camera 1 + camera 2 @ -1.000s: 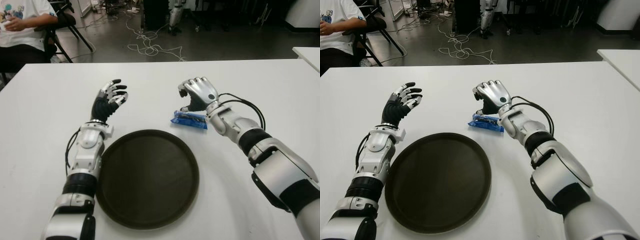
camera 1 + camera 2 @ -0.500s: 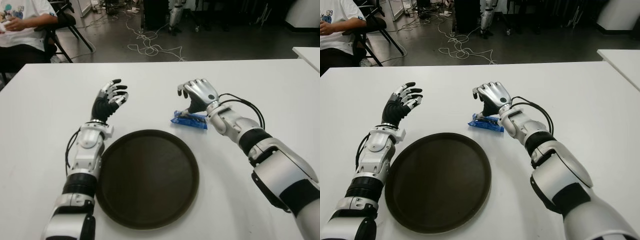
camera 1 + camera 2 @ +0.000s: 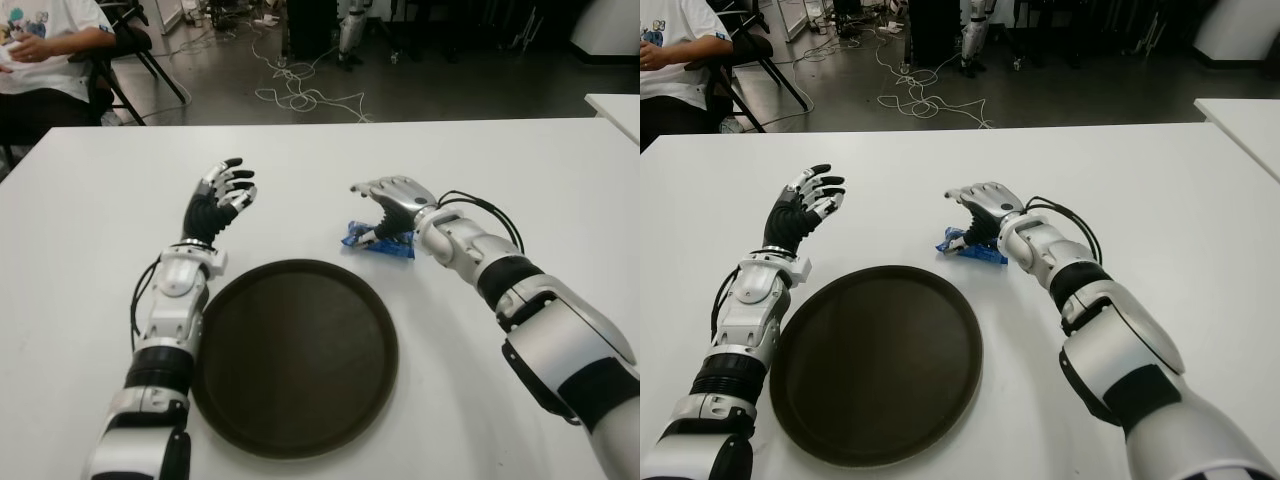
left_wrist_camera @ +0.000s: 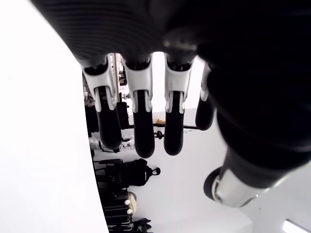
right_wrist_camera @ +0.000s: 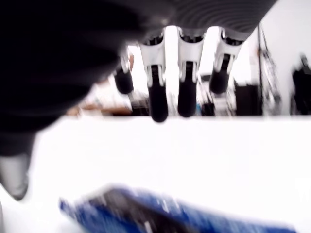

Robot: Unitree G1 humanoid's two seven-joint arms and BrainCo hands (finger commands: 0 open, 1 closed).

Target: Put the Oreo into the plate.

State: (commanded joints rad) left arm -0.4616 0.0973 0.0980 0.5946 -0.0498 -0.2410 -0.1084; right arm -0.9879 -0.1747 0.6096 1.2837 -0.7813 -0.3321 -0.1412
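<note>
The Oreo [image 3: 392, 245] is a blue pack lying flat on the white table [image 3: 90, 200], just beyond the far right rim of the dark round plate [image 3: 295, 360]. My right hand [image 3: 372, 208] hovers right over the pack, palm down, open with fingers stretched forward. Its thumb reaches down beside the pack's left end; I cannot tell whether they touch. In the right wrist view the Oreo [image 5: 165, 216] sits below the straight fingers [image 5: 158, 92], with none wrapped around it. My left hand [image 3: 222, 192] is raised and open beyond the plate's far left rim.
A seated person [image 3: 40, 55] and a chair are off the table's far left corner. Cables [image 3: 300, 95] trail over the floor behind the table. A second white table [image 3: 615, 105] shows at the far right.
My right hand has tipped forward and down over the Oreo, and its fingers have straightened from a curl. The left hand and the plate have not moved.
</note>
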